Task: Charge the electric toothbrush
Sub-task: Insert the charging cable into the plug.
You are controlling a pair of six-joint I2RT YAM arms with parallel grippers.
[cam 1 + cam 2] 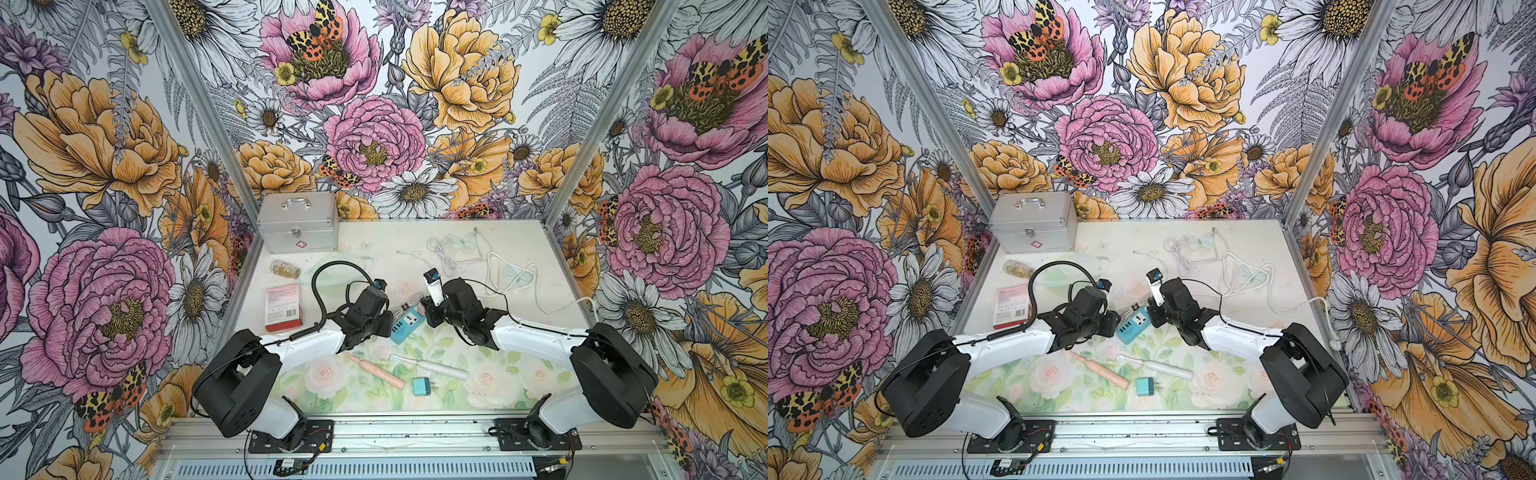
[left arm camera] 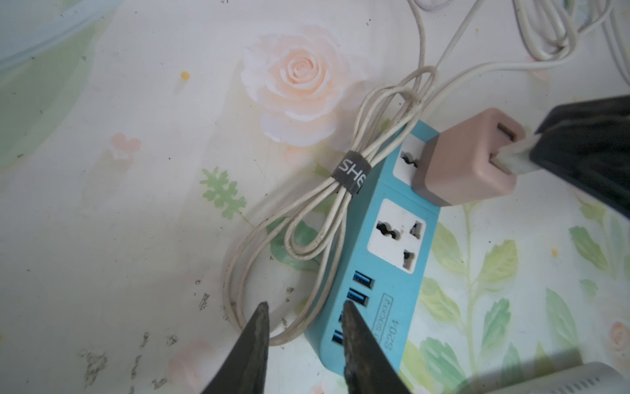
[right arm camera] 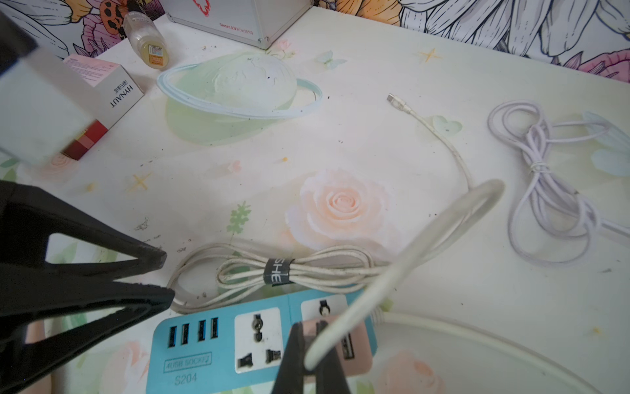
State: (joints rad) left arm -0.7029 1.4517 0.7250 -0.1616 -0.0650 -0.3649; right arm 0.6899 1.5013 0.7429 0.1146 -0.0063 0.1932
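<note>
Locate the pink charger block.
In the left wrist view, the pink charger block is plugged into the end socket of the blue power strip, at table centre.

"4USB SOCKET" and "S204" are printed on the blue power strip; "SHE" is seen on the cable strap; "HYNAUT" on the carton.

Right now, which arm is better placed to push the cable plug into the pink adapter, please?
Right: right claw pinches the plug at the adapter; left claw hangs open by the power strip.
</note>
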